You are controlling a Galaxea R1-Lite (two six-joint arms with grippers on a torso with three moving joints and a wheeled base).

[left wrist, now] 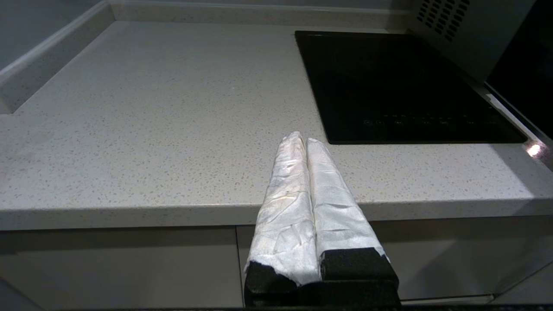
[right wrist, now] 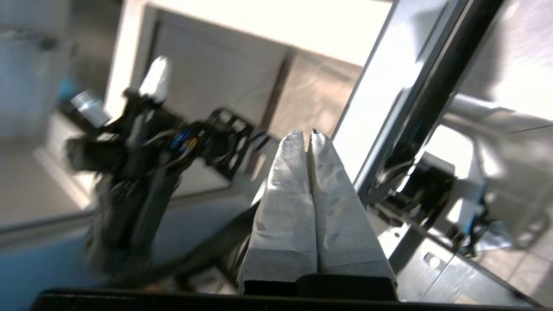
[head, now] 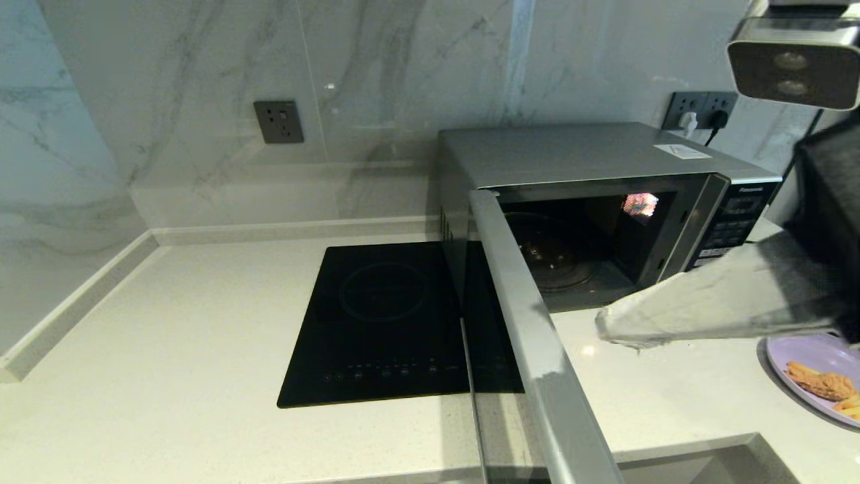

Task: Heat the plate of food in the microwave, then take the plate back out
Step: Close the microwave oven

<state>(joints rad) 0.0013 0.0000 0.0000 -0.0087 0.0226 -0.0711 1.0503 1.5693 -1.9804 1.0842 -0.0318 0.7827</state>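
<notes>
My right tool (head: 608, 329), its two fingers wrapped in pale grey tape, is clenched tight with nothing between them; it hangs in front of the big boxy silver microwave (head: 591, 158), just before the open mouth and above the pale speckled stone desk (head: 168, 376). In my right wrist view the same tool (right wrist: 307, 134) shows its taped fingers (right wrist: 285, 203) pressed flat together, and the blurred bright and dark edges past them are, I think, the microwave's door frame.

The microwave's dark glass door (head: 531, 336) stands swung wide open toward me, on the side of the microwave away from its black button panel (head: 732, 222). Inside the cavity a round glass turntable (head: 551, 259) lies bare.

The round lavender plate of food (head: 816, 380), carrying brown and golden fried pieces, sits on the desk outside the microwave, in front of its button-panel corner and partly under my right arm.

On the door side of the microwave, a flat black induction cooktop (head: 383, 323) is set in the desk, and the open door hangs over its near corner.

My left tool (left wrist: 304, 140), also white-taped, is clenched empty and parked low at the desk's front edge, on the far side of the cooktop (left wrist: 402, 82) from the microwave.
</notes>
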